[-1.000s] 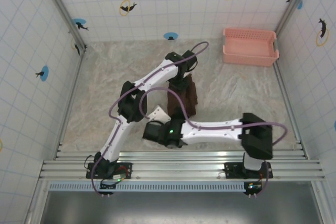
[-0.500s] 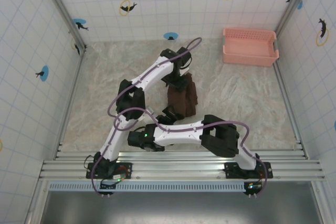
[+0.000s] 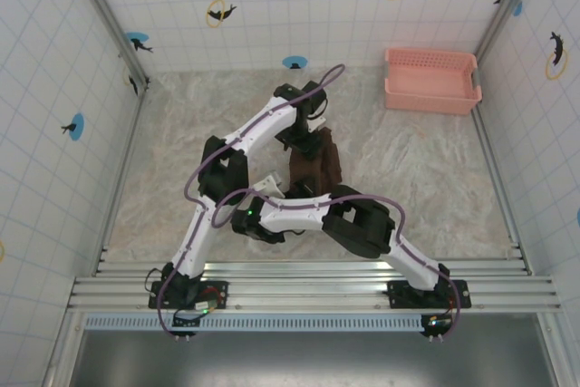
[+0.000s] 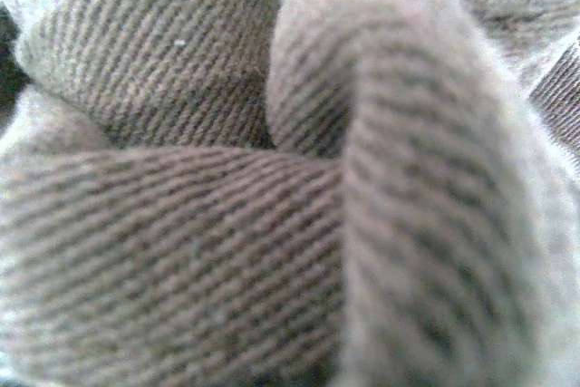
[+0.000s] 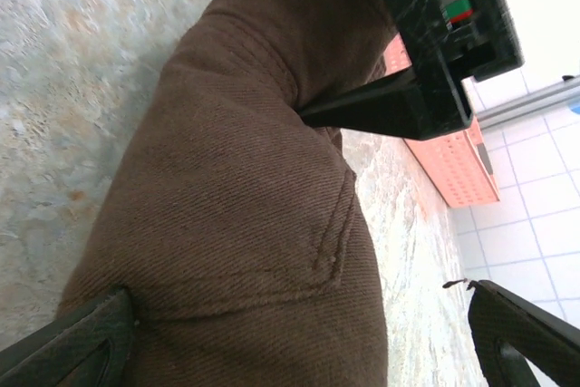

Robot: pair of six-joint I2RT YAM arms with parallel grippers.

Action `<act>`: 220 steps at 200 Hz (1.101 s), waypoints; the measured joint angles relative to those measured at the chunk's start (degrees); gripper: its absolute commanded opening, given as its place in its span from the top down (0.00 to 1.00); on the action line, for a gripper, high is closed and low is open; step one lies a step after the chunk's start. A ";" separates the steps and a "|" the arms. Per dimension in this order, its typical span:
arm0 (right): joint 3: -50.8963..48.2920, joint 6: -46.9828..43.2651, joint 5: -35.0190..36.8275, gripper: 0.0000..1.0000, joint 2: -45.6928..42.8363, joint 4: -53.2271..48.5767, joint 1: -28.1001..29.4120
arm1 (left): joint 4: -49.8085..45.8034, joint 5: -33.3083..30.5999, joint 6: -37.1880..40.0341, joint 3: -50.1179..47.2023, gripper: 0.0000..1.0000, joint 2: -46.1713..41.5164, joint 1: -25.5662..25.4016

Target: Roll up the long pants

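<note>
- The long pants (image 3: 314,168) lie bunched into a thick dark-brown bundle at the middle of the desk (image 3: 181,142), well apart from the pink basket (image 3: 431,102).
- The twill looks soft, limp and light, likely to spring loose if let go; a hold across the bundle's whole thickness seems safest.
- The left hand (image 3: 304,138) presses into the far end, its fingers spread wide.
- The right hand (image 5: 290,351) straddles the near end, fingers apart on either side of the cloth.

Near end of the long pants (image 3: 317,168) hidden beneath the right arm (image 3: 362,224)
</note>
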 measured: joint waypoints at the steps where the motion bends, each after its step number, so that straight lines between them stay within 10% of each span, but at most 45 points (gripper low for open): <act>1: 0.02 0.11 -0.02 0.02 0.04 -0.02 -0.02 | 0.00 0.00 0.04 -0.02 0.15 0.00 0.02; 80: -3.98 5.95 -0.20 0.03 0.07 0.13 -1.38 | 3.02 2.05 1.05 -3.21 0.14 -1.53 0.94; 136: -16.13 -6.03 -4.79 0.52 -5.97 11.30 -6.40 | 6.75 2.45 1.95 -13.62 0.14 -6.78 2.84; 220: -25.77 -33.44 -24.37 0.82 -16.31 31.30 -11.56 | 1.73 -1.51 7.52 -31.15 0.14 -12.31 7.50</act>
